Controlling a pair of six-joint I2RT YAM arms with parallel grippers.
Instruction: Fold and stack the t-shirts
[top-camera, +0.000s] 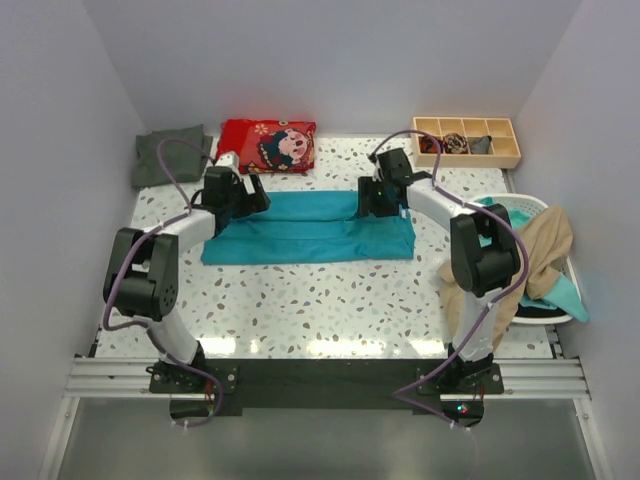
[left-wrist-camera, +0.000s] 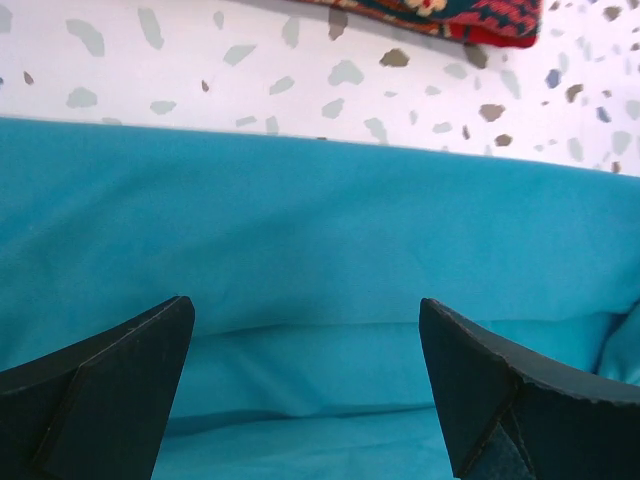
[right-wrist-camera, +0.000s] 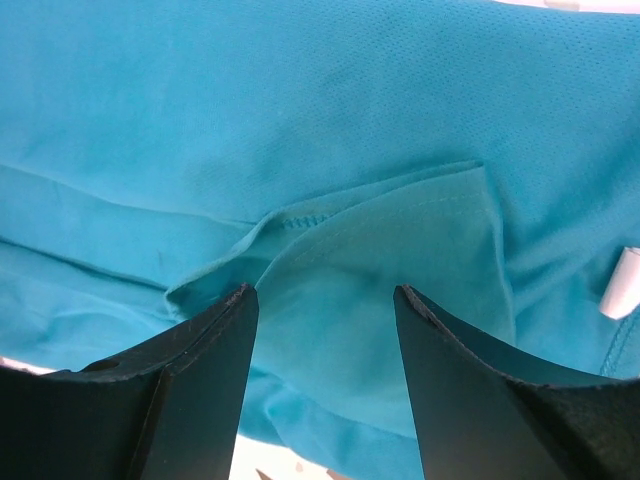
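Note:
The bright teal t-shirt (top-camera: 310, 230) lies folded into a long band across the middle of the table. My left gripper (top-camera: 250, 195) hovers low over its left end, jaws wide apart, with only flat teal cloth (left-wrist-camera: 320, 210) below and nothing between the fingers (left-wrist-camera: 120, 370). My right gripper (top-camera: 378, 200) is over the right part of the band. In the right wrist view its jaws (right-wrist-camera: 325, 290) stand apart astride a raised hemmed flap (right-wrist-camera: 400, 250) of the shirt, not pinching it. The dark grey-green t-shirt (top-camera: 172, 155) lies folded at the back left. The beige t-shirt (top-camera: 535, 250) hangs over a basket at the right.
A red printed t-shirt lies just behind the teal shirt, its edge showing in the left wrist view (left-wrist-camera: 440, 20). A wooden compartment tray (top-camera: 467, 140) holding small dark bundles stands at the back right. The white basket (top-camera: 525, 205) also holds teal cloth (top-camera: 565, 295). White walls enclose the table.

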